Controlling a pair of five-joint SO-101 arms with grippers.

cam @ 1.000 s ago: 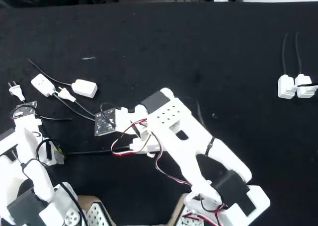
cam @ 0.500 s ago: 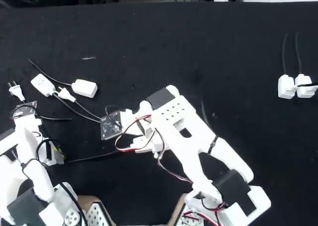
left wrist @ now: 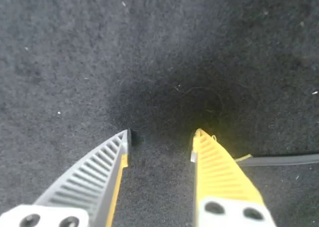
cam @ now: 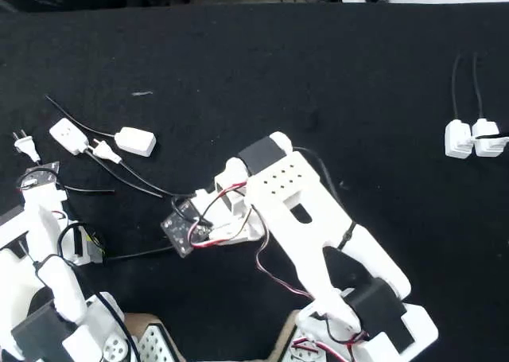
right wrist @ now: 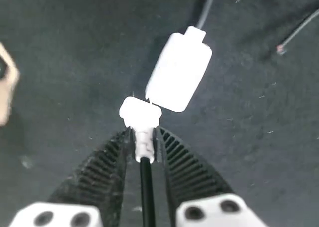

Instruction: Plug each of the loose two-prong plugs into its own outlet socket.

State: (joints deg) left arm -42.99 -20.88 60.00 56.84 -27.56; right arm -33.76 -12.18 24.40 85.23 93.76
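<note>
I see my right gripper [right wrist: 143, 135] pinched on the stem of the small white two-prong plug [right wrist: 140, 112], whose head is just beside the white rectangular outlet socket [right wrist: 178, 77] on the black cloth table [right wrist: 259, 152], while my left gripper [left wrist: 160, 135] hangs spread apart over the cloth.
</note>
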